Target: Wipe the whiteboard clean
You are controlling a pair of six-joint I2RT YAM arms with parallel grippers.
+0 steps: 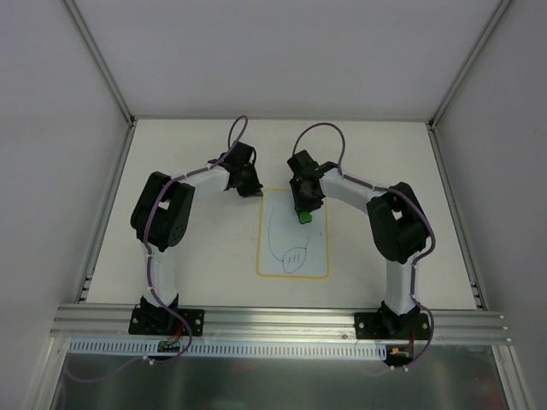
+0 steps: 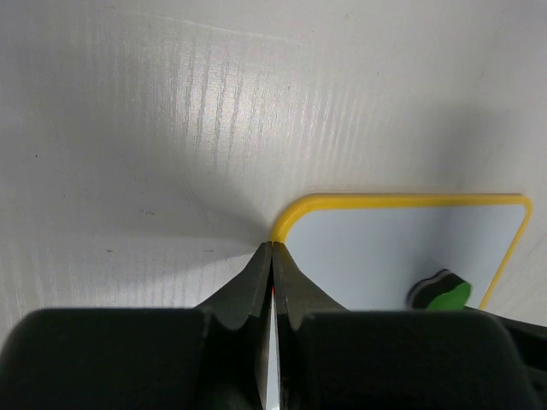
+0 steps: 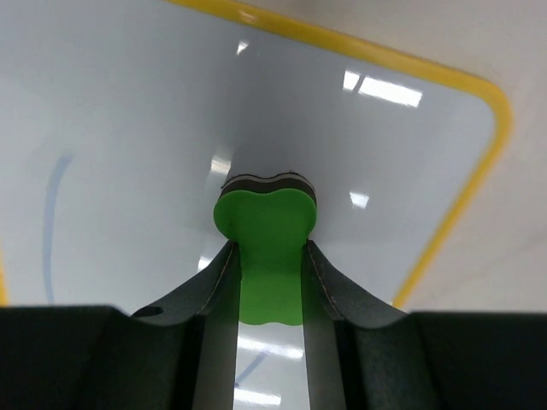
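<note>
The whiteboard (image 1: pixel 291 256) lies flat in the middle of the table, white with a yellow border and blue pen lines on its lower half. My right gripper (image 1: pixel 303 213) is shut on the green eraser (image 3: pixel 267 248), whose dark felt end touches the board's upper part (image 3: pixel 128 128). A blue line (image 3: pixel 53 213) shows at the left in the right wrist view. My left gripper (image 1: pixel 250 190) is shut, its tips pressed at the board's top left corner (image 2: pixel 295 213). The eraser also shows in the left wrist view (image 2: pixel 440 295).
The white table (image 1: pixel 197 248) is walled by grey panels left and right. An aluminium rail (image 1: pixel 282 320) runs along the near edge, holding both arm bases.
</note>
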